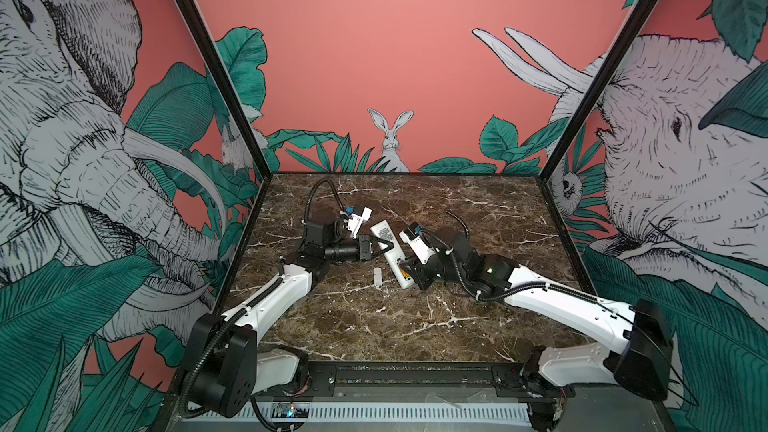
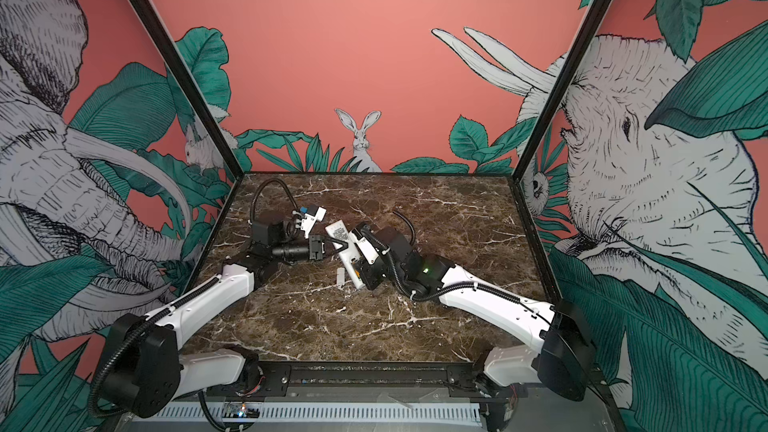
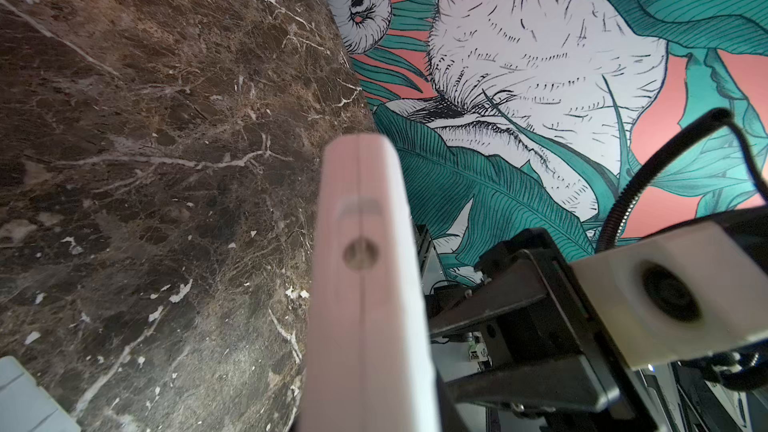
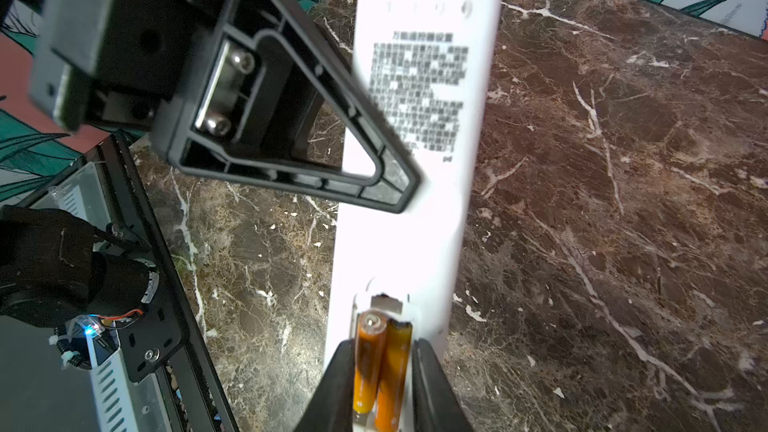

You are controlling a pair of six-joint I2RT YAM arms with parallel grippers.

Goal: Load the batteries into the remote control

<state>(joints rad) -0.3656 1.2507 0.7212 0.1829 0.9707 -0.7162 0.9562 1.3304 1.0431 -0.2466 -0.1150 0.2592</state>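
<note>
**Desk:** Where is there room to pass?

**Photographer:** In the lower half of both top views, open table (image 1: 374,326) lies between the two arms. The strip along the back wall is open too.

**Desk:** And centre frame?

**Photographer:** It is crowded. The left gripper (image 1: 387,248) clamps across the remote control (image 1: 384,234). The right gripper (image 1: 409,272) blocks its near end, jaws flanking the batteries (image 4: 380,363). A small white cover (image 1: 377,276) lies just left.

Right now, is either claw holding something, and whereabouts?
The left gripper clamps the remote about mid-length. The right gripper straddles the batteries at its end; whether it grips them cannot be told.
</note>
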